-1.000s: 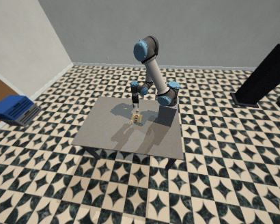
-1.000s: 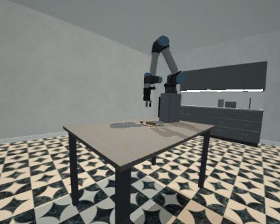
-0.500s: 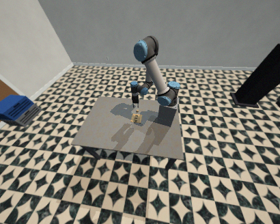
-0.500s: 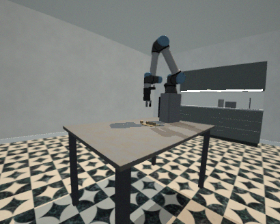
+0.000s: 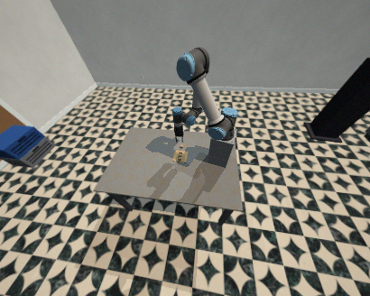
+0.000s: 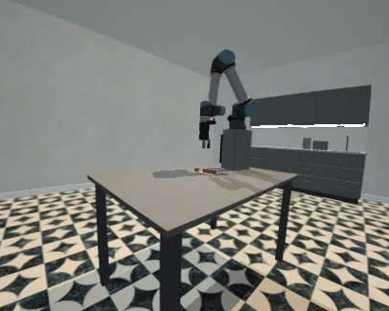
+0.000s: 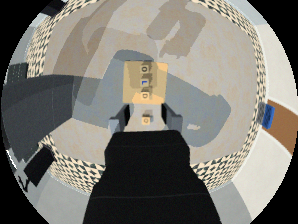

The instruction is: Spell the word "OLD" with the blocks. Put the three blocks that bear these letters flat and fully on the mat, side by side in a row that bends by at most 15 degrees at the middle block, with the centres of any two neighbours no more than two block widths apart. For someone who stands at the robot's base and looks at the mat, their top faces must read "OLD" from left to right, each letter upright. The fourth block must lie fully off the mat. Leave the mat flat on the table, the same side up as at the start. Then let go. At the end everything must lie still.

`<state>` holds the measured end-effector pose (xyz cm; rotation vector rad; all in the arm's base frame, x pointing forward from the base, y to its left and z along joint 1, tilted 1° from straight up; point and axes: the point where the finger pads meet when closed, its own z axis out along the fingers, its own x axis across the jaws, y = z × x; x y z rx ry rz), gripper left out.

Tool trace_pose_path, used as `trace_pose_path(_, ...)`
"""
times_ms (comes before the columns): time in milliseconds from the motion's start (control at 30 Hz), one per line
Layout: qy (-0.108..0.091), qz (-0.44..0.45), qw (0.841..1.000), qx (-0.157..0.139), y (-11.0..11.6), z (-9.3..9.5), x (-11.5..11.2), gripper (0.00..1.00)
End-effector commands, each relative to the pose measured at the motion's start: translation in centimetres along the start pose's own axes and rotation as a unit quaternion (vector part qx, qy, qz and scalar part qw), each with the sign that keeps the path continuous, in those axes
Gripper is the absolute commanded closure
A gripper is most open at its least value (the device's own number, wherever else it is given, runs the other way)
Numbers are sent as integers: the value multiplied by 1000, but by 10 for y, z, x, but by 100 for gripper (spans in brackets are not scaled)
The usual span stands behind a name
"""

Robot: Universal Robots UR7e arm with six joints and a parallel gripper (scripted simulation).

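Observation:
A tan mat lies flat on the table. On it, in the wrist view, three small blocks form a nearly straight row: the O block, the blue-lettered L block and the D block. From the base side they run O, L, D left to right; exact letter turn is too small to judge. A fourth block lies off the mat, beyond the D end; its letter is unclear. My gripper is open and empty, high above the fourth block.
The grey table carries the mat. The robot's base pedestal stands at one table edge, to the right of the mat in the top view. Arm shadows fall across the table and mat.

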<state>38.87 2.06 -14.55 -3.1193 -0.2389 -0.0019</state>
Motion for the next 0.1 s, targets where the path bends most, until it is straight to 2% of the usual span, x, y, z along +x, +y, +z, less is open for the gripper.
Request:
trace_pose_path(0,1,0,1000,0,0,0,0,0)
trace_pose_path(67,1,0,1000,0,0,0,0,0)
